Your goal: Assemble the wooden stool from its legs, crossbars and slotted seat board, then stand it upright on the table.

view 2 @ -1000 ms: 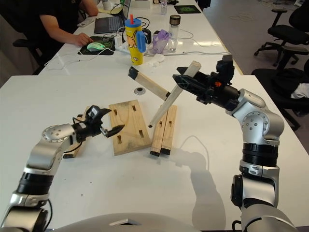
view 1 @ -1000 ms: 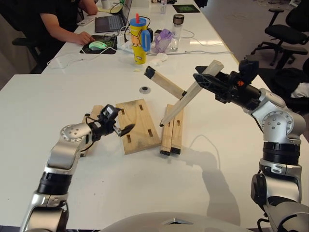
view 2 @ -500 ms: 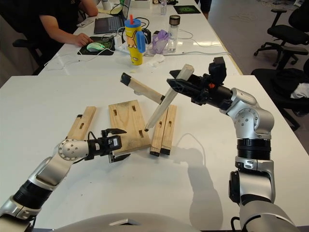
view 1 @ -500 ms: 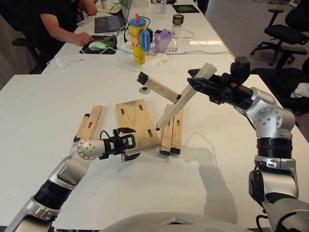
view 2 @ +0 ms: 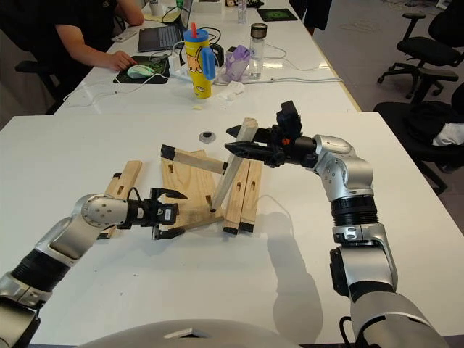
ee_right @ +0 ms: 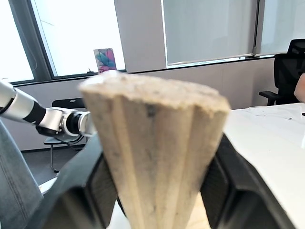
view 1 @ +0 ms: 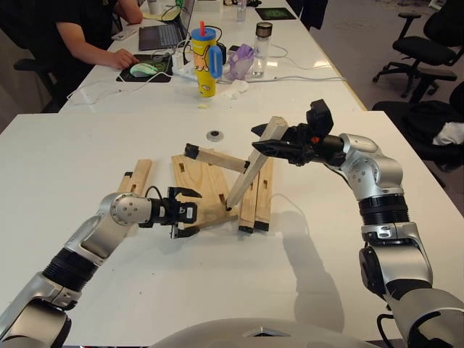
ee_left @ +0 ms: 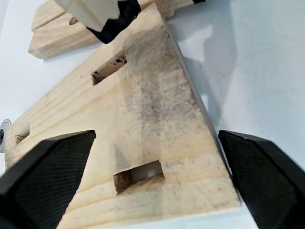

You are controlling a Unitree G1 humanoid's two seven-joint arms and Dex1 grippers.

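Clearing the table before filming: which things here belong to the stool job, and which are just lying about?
Job: seat board; held leg with crossbar in right gripper; two legs right of the board; single leg left of it.
Lying about: cup, bottle, mouse, laptop.

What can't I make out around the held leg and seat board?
Head views: whether the held leg has its lower tip in a seat board slot; too small.
Left wrist view: the leg above that tip is cut off by the picture's edge.
Right wrist view: the leg's end in the right gripper hides the board.
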